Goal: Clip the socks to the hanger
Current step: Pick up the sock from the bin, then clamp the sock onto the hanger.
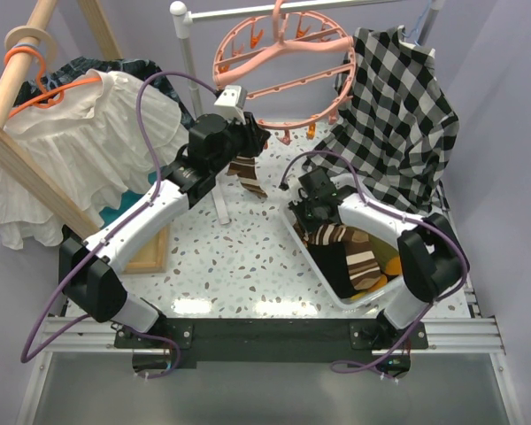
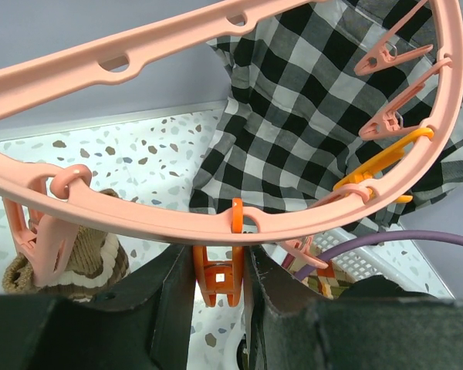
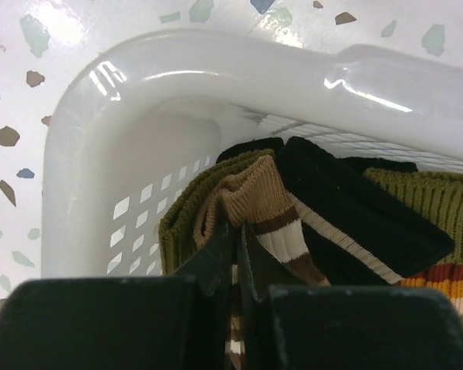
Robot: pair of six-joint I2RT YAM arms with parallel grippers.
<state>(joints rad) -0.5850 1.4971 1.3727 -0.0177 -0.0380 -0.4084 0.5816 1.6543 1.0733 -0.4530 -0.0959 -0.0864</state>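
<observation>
The salmon-pink hanger (image 1: 283,55) hangs at the back centre, and its ring (image 2: 139,218) crosses the left wrist view. My left gripper (image 1: 255,138) (image 2: 218,266) is up at the ring's near edge, shut on a dangling orange clip (image 2: 218,284). A brown striped sock (image 1: 246,173) (image 2: 89,260) hangs from a pink clip (image 2: 37,240) just left of it. My right gripper (image 1: 308,211) (image 3: 238,228) is down in the white basket (image 1: 336,297) (image 3: 216,69), shut on the cuff of a brown striped sock (image 3: 266,196). Black (image 3: 347,204) and olive socks (image 3: 428,193) lie beside it.
A black-and-white checked shirt (image 1: 398,106) (image 2: 309,116) hangs at the right, against the ring. At the left, a white blouse (image 1: 80,142) on an orange coat hanger (image 1: 44,84) hangs from a wooden rack (image 1: 26,164). A white pole (image 1: 190,66) stands behind my left arm.
</observation>
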